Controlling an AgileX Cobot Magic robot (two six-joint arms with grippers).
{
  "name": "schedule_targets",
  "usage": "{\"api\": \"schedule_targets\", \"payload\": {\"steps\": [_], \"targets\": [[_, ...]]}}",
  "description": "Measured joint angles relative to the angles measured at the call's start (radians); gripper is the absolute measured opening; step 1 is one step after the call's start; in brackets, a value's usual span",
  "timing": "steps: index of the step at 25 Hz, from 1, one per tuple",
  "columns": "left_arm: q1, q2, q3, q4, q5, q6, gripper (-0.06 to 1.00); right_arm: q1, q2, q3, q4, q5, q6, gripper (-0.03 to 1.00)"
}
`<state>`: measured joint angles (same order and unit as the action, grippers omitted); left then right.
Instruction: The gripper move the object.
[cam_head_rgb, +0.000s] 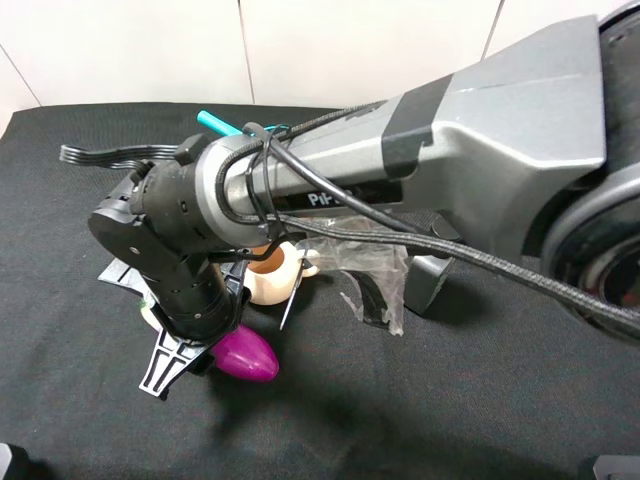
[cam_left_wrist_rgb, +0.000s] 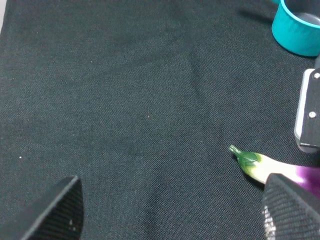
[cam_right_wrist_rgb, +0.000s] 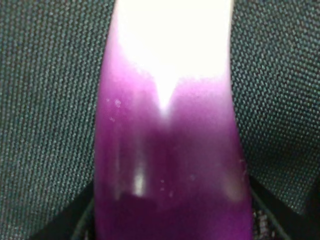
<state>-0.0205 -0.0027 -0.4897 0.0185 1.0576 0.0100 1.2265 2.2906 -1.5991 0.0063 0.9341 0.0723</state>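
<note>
Two grippers, v. different states.

R gripper (cam_head_rgb: 203, 350): closed narrow on eggplant (cam_head_rgb: 247, 356), pinching purple body. Aimed down at cloth (cam_head_rgb: 450, 400), hanging off big grey arm (cam_head_rgb: 480, 130) w/ black cables. Poking out from btw fingers on one side: fat glossy purple end. On opp. side: ribbed grey-white finger splayed outward.

In R wrist view, right under cam: purple body fading to white neck, filling whole gap. Dark fingers (cam_right_wrist_rgb: 285, 215) pressed on both flanks. Eggplant lying on cloth.

Just behind R gripper: cream pot (cam_head_rgb: 272, 278). Further along under arm: crumpled clear bag (cam_head_rgb: 378, 290). Pot & bag touching or apart: can't tell, arm in way.

L gripper (cam_left_wrist_rgb: 172, 200): spread wide, gripping nothing, over cloth. Just ahead of one L finger (cam_left_wrist_rgb: 292, 212): eggplant's green stem & white neck, tip pointing across front of gap, low to cloth. Beyond that finger, close to eggplant: grey-white block (cam_left_wrist_rgb: 309, 110), identity unclear. Well ahead of L gripper, same side: teal cup (cam_left_wrist_rgb: 299, 27), partly cut by frame edge.
</note>
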Motion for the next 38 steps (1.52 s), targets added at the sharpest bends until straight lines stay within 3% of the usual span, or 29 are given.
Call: {"api": "schedule_targets", "payload": {"steps": [10, 27, 38], "targets": [[0.0, 0.0, 0.0, 0.0, 0.0, 0.0, 0.76, 0.0, 0.0, 0.0, 0.0, -0.001, 0.0, 0.41], [0.0, 0.0, 0.0, 0.0, 0.0, 0.0, 0.76, 0.0, 0.0, 0.0, 0.003, -0.001, 0.0, 0.68], [0.0, 0.0, 0.0, 0.0, 0.0, 0.0, 0.76, 0.0, 0.0, 0.0, 0.003, -0.001, -0.019, 0.69]]}}
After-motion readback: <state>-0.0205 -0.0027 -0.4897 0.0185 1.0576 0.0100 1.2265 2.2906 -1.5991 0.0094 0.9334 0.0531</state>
